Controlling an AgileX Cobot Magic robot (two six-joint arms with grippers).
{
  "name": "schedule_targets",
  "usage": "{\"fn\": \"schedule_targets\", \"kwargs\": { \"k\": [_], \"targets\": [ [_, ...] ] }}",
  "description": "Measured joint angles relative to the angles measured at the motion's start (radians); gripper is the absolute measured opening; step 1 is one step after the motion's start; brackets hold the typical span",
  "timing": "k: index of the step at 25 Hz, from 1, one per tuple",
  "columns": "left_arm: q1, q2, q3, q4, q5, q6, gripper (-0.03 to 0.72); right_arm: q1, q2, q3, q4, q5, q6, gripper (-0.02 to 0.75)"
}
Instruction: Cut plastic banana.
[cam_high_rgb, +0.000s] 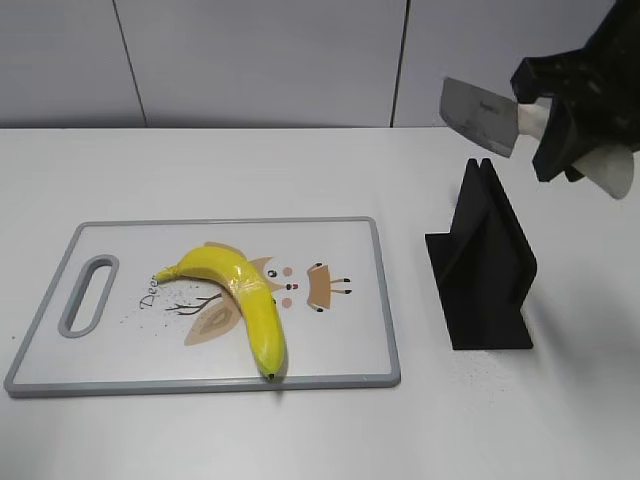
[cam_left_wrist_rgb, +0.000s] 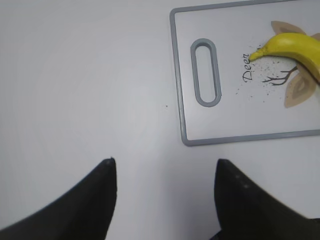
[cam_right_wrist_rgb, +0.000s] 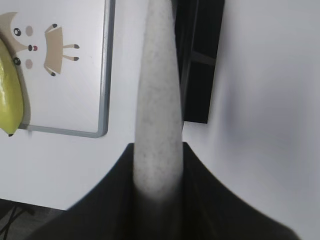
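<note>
While the plastic banana (cam_high_rgb: 240, 300) lies lower-left on the cutting board (cam_high_rgb: 340, 340), the right fingers (cam_high_rgb: 548, 128) clamp a knife (cam_high_rgb: 480, 115) upper right; the left fingers (cam_left_wrist_rgb: 162, 172) gape, holding nothing.

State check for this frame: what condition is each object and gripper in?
plastic banana: whole, uncut, lying on the board.
cutting board: flat on the table.
knife: held in the air above the stand.
knife stand: empty.
right gripper: jaws shut on the knife.
left gripper: jaws open, empty.
</note>
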Motion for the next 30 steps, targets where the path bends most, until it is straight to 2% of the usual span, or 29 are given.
{"fn": "schedule_targets", "kwargs": {
  "k": [6,15,27,30],
  "targets": [
    [0.000,-0.261,0.189,0.000,-0.040,-0.005,0.593,0.000,-0.037,0.090,-0.016,-0.057,0.043,0.163],
    [0.000,-0.601,0.498,-0.001,-0.125,-0.007,0.593,0.000,-0.040,0.096,-0.036,-0.103,0.072,0.162],
    [0.000,-0.931,0.523,-0.004,-0.136,-0.007,0.593,0.000,-0.030,0.101,-0.051,-0.097,0.075,0.162],
    [0.000,-0.955,0.524,-0.007,-0.134,-0.007,0.593,0.000,-0.013,0.105,-0.051,-0.089,0.075,0.162]
  ]
}}
